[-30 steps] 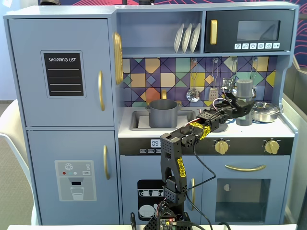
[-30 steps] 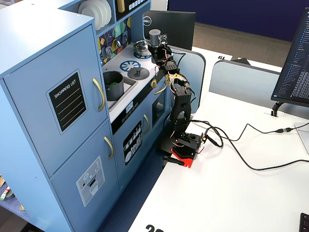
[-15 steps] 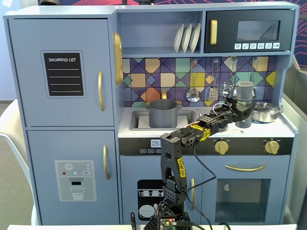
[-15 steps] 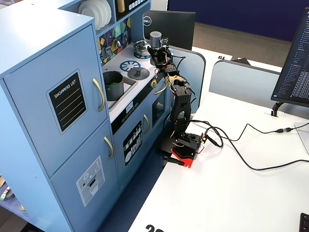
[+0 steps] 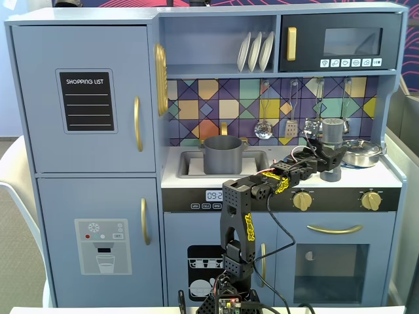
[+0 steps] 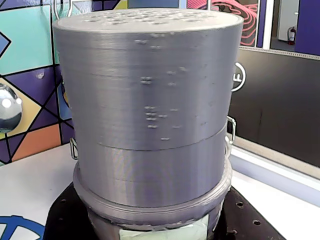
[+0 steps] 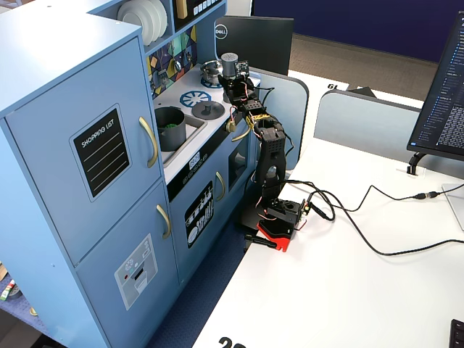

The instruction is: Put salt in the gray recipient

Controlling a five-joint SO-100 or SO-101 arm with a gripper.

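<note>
gripper (image 5: 332, 156) is clasping the salt (image 5: 332, 134) upright over the stove counter (image 5: 366, 174), well right of the gray recipient (image 5: 223, 154) sitting in the sink; a loose grip risks the shaker tipping during transfer.

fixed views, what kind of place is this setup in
Likely an office or lab desk, with a toy play kitchen standing beside a white table; a Dell monitor and a screen of code show too.

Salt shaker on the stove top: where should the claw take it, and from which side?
Grip the salt shaker around its slim round body, below the wider holed cap, coming level from the front edge of the counter. It stands upright, and the steel pan crowds its right.
</note>
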